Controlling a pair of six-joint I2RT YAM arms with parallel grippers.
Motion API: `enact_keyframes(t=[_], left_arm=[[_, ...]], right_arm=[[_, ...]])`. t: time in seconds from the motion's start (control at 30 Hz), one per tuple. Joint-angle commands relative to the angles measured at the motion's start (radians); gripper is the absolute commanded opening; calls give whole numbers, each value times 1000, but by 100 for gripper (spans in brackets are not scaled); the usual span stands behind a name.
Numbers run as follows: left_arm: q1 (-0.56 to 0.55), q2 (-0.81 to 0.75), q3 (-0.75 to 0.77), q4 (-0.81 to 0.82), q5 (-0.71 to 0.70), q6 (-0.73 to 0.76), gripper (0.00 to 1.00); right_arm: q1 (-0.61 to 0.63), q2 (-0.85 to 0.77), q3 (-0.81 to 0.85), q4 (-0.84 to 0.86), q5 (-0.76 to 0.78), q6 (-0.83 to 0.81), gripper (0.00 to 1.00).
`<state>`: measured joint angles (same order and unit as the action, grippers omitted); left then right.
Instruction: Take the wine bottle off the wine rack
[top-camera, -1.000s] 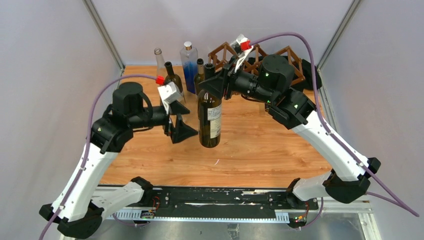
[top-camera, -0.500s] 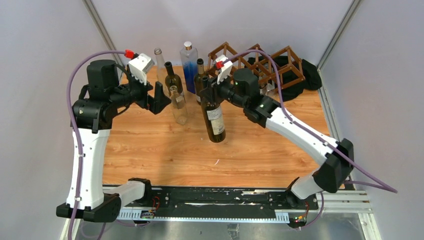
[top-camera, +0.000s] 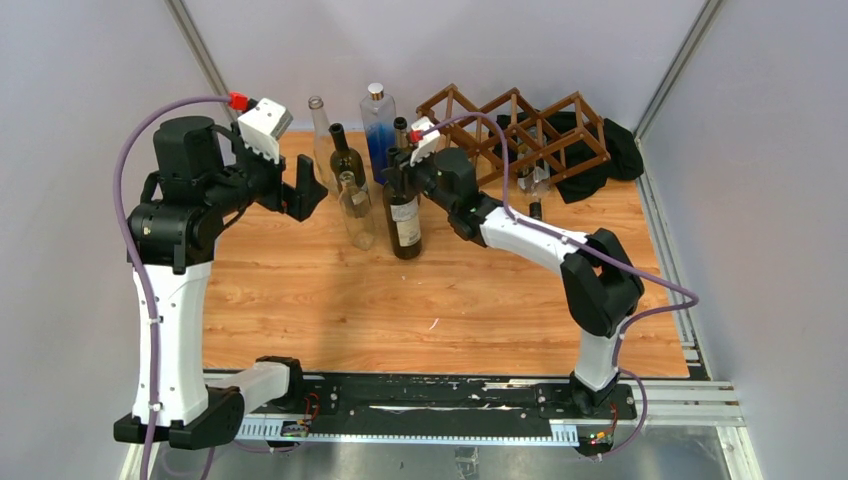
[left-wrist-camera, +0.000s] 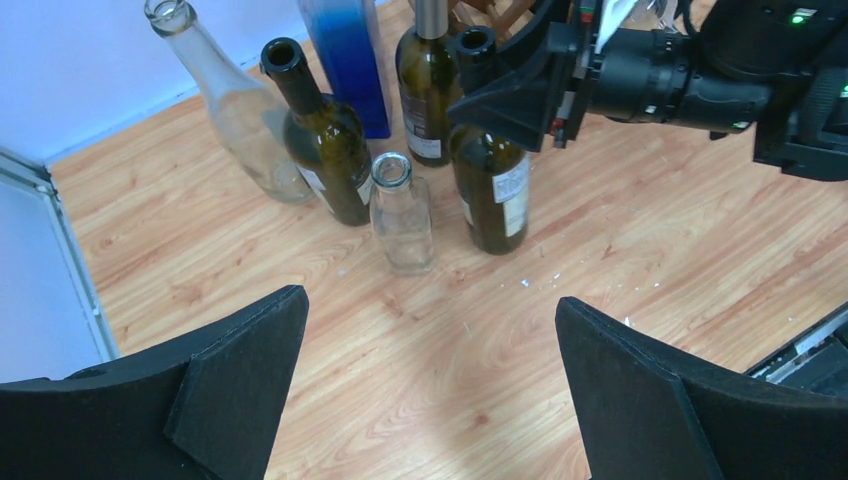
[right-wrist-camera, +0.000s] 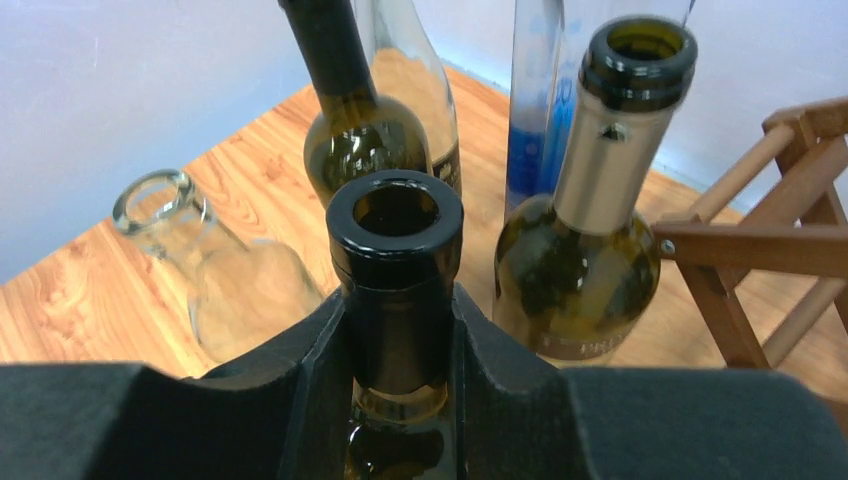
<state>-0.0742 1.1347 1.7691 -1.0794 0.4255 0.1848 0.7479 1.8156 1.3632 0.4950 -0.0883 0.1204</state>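
Note:
The wine rack (top-camera: 515, 128) is a dark brown lattice at the back right, with bottles visible in its cells. The dark green wine bottle (top-camera: 403, 215) with a pale label stands upright left of the rack, its base at or just above the table. My right gripper (top-camera: 399, 166) is shut on its black neck (right-wrist-camera: 396, 260), one finger on each side. It also shows in the left wrist view (left-wrist-camera: 492, 185). My left gripper (top-camera: 305, 190) is open and empty, raised to the left of the bottles, its jaws far apart (left-wrist-camera: 430, 305).
Several other bottles stand close by: a tall clear one (top-camera: 320, 125), a dark one (top-camera: 347, 160), a blue square one (top-camera: 378, 125), a small clear one (top-camera: 356, 212) and a silver-necked one (right-wrist-camera: 580, 250). A black cloth (top-camera: 622, 152) lies behind the rack. Walls enclose the table.
My right arm has lowered the bottle beside the other bottles. My left arm has lifted and drawn away to the left, still open.

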Motion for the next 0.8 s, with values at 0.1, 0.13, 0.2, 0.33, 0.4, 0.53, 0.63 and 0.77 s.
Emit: enact_keyframes(t=[0.1,0.13,0.2,0.33,0.4,0.53,0.63,0.77], left_arm=[[6,-44,9,-4,127,6,100],[5,-50,5,-2,139,2,100],[6,-53,2,-3,148,-5,100],[6,-58,0,-2,115,14,100],[6,-61,0,-2,117,18,100],[6,-64,0,5,127,1,100],[6,-65,-7,10,117,-7,100],[5,-70,-7,10,113,-8,100]], right_arm=[[0,65,127,263,-9,-47,0],[0,71,134,271,-9,-53,0],[2,89,140,295,-12,-60,0],[16,98,91,380,-32,-105,0],[21,96,56,414,-33,-116,6],[22,90,8,431,-39,-115,23],[24,71,-30,429,-38,-113,65],[26,27,-64,386,-53,-116,89]])
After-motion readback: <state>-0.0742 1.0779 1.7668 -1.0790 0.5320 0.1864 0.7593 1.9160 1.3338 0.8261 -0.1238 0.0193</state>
